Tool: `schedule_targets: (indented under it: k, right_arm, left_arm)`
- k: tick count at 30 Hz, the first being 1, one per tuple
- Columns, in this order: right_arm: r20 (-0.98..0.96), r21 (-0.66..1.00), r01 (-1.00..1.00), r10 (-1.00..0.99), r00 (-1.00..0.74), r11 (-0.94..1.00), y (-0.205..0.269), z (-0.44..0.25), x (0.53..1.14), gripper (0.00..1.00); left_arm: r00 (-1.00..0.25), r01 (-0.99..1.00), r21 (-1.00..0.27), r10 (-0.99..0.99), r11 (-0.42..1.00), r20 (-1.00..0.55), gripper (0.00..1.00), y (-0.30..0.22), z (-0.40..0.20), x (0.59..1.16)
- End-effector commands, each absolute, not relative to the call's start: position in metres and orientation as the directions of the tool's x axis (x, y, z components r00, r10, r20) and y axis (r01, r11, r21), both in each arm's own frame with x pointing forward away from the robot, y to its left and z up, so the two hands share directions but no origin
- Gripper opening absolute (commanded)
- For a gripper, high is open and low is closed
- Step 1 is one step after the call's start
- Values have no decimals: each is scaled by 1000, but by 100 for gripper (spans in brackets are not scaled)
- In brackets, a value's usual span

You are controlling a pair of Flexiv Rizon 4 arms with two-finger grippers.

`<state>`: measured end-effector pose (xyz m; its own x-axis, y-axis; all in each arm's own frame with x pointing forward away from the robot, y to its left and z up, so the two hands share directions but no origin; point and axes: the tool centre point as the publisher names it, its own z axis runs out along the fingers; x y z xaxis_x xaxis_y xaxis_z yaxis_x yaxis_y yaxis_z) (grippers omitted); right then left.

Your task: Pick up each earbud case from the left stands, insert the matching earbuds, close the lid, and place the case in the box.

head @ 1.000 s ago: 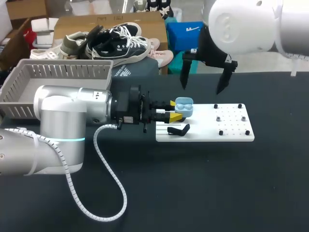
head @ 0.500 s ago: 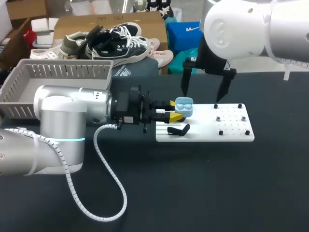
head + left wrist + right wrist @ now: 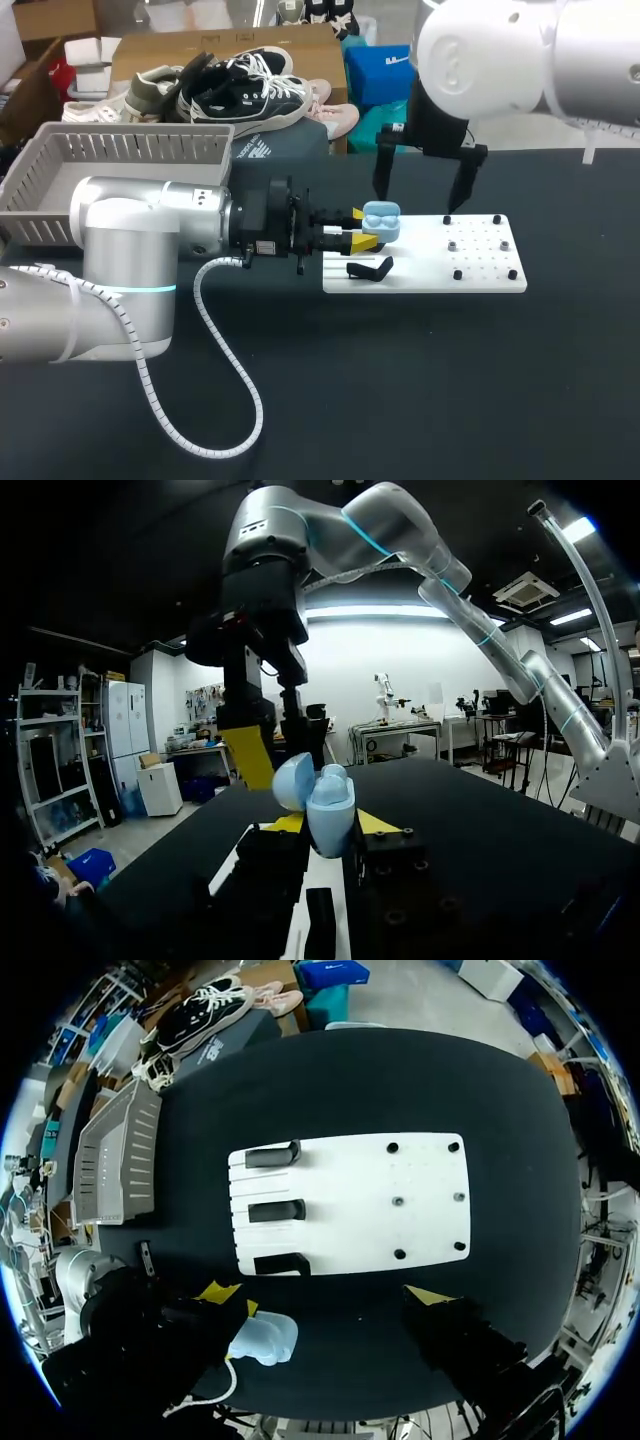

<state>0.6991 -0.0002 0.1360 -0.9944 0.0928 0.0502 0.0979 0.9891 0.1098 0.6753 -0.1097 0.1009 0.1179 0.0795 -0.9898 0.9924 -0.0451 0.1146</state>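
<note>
Change: right gripper (image 3: 419, 200) had shifted left and slightly lower, nearing the case (image 3: 381, 221); fingers spread, holding nothing.
Left gripper (image 3: 362, 230): unmoved, clamped on the open-lidded case above the board's (image 3: 485, 268) left end.
Meaning: earbud insertion probably already done; box (image 3: 130, 150) step remained.

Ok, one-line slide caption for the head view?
Left pincer grips the open light-blue earbud case beside the white board while the right pincer hangs open above the board.

Blue case (image 3: 382, 222) (in left claw (image 3: 362, 229))
</note>
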Motion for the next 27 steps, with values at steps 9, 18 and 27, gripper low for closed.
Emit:
schedule_targets:
  k: [9, 18, 27]
  right_arm:
    - [60, 107, 84, 78, -995, 991, 1, 139, 687, 100]
    - [-3, 124, 115, 116, -993, 986, -6, 146, 689, 100]
    - [-200, 234, 44, 93, -975, 971, -36, 160, 678, 100]
  left_arm:
    - [119, 992, 116, 79, -42, -990, 0, -111, 100, 676]
    - [119, 992, 116, 79, -42, -990, 0, -111, 100, 676]
    - [71, 997, 72, 57, 20, -996, 0, -87, 116, 679]
